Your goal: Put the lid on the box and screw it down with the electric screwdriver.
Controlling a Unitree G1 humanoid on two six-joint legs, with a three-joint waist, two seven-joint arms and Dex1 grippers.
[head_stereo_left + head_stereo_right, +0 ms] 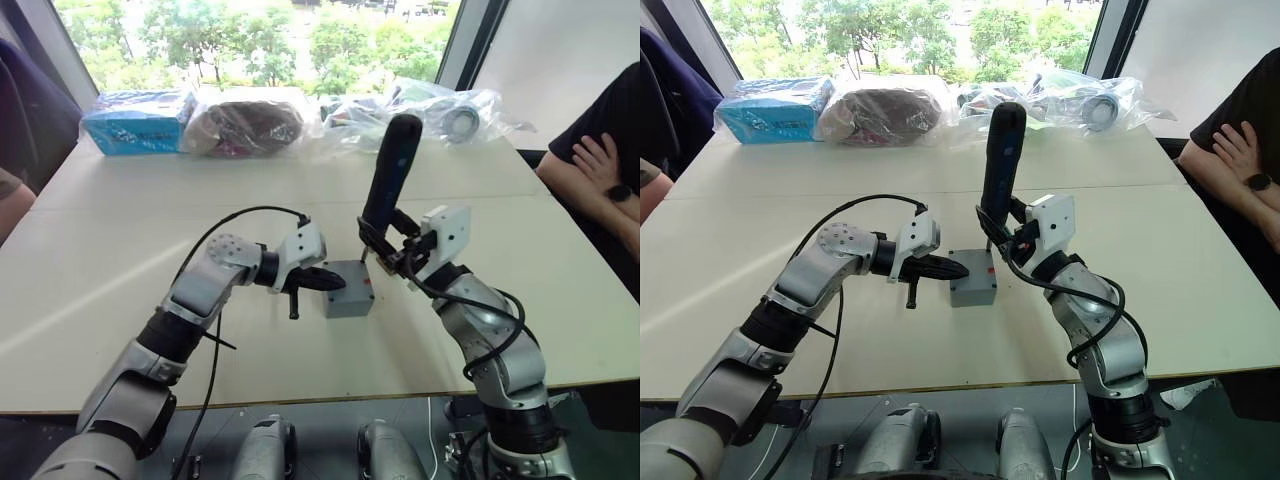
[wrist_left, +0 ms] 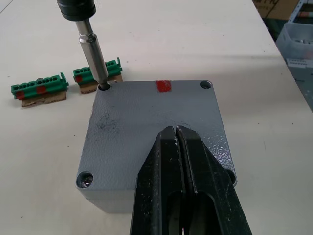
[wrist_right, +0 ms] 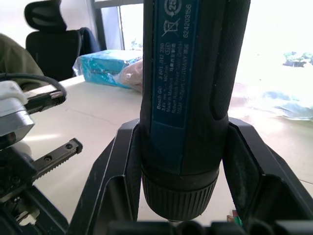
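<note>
A: Lid (image 2: 151,127) sits seated on the box (image 1: 349,300), mid-table. Left gripper (image 2: 177,134) has its fingers pressed together, holding nothing, tips bearing down on the lid's face. Right gripper (image 1: 392,250) is clamped round the electric screwdriver (image 1: 388,185), bit in the corner hole beside the green connector blocks (image 2: 63,85).

B: Advice for this screw?

A: Keep the tool upright over the hole and push straight down; any lean risks cam-out. Left tips should hold the lid flat so the box can't twist.
</note>
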